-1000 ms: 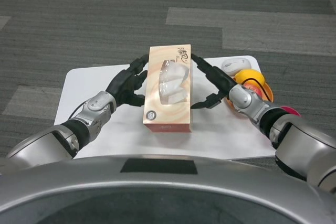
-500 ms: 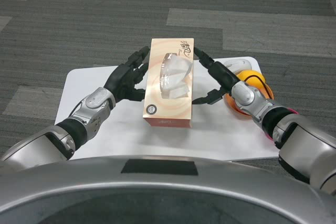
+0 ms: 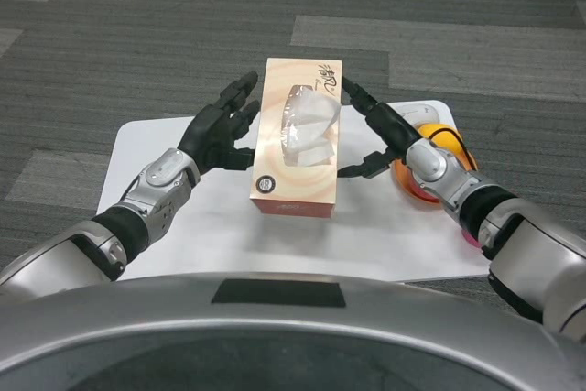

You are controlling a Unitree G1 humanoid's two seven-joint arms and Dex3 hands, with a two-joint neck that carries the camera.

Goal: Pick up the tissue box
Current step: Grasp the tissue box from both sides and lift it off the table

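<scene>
Spanning the middle of the frame, white tabletop [image 3: 211, 235] over grey carpet, corners at roughly 10 and 2 o'clock. Tissue box [image 3: 299, 137] sits dead centre between both forearms, long axis running 12 to 6 o'clock, oval opening with white tissue facing up, near end at 6 o'clock carrying a small round mark. Whether its base rests on the tabletop or is just clear of it cannot be told from this angle; my reading is that it is raised a little. Left hand [image 3: 218, 135] lies at 9 o'clock of the box, its fingers [image 3: 240, 91] stretched up along the left long face and touching it. Right hand [image 3: 377, 135] lies at 3 o'clock, fingers extended along the right long face toward the far corner, thumb reaching in lower down at the side. Both hands press inward on opposite long faces, so the box is clamped between them rather than wrapped by either one; neither is nearer, the hold is symmetrical. Judgement: the lift depends on equal squeeze across the short axis; any slack on one side and the box tips toward 6 o'clock. Orange round object [image 3: 438, 146] at 3 o'clock, behind the right wrist. Small white object [image 3: 414, 113] just beyond it.
</scene>
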